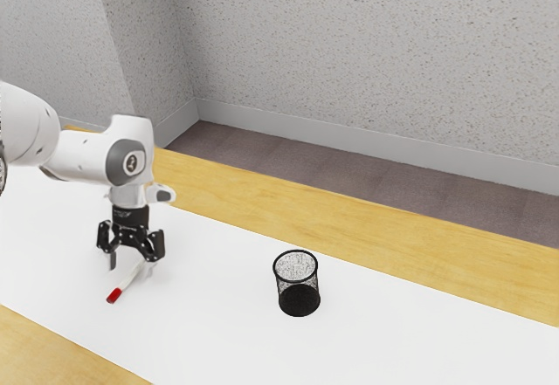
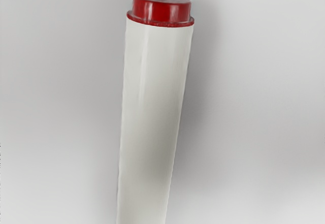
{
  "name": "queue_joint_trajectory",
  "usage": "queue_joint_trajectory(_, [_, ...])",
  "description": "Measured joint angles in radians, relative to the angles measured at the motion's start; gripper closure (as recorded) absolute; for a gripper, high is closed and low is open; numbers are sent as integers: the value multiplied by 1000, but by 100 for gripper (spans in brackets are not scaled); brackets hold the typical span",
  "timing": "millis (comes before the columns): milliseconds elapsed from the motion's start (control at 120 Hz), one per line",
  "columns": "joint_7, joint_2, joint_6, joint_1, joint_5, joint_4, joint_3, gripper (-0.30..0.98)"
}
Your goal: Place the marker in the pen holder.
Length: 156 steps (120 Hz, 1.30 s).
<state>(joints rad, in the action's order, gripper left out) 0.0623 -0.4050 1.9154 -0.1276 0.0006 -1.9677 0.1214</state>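
White, red-ended cylindrical marker (image 1: 130, 277) pointed to exterior-view seven o'clock; empty, wide-open black two-finger end effector (image 1: 132, 264) needed lowering squarely astride.

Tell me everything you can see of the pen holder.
The pen holder is a round black cup with see-through walls that look like metal mesh, a thicker dark rim and a darker bottom. It stands upright, mouth up, on the white surface, which is all that touches it, on the exterior view's right of the gripper. I see no pen in it.
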Motion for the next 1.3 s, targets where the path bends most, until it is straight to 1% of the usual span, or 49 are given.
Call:
queue_joint_trajectory(292, [116,-57,3,-15,-3,65,1,0])
queue_joint_trajectory(325, [127,-58,3,-15,-4,66,1,3])
queue_joint_trajectory(458, [164,-56,3,-15,0,76,0,20])
queue_joint_trajectory(617, [199,-56,1,-15,1,78,0,31])
queue_joint_trajectory(775, [226,-57,2,-15,1,79,0,36])
queue_joint_trajectory(892, [242,-57,1,-14,2,79,-1,45])
queue_joint_trajectory(983, [253,-57,1,-14,2,78,-3,49])
queue_joint_trajectory(1300, [276,-65,1,-14,4,76,-7,55])
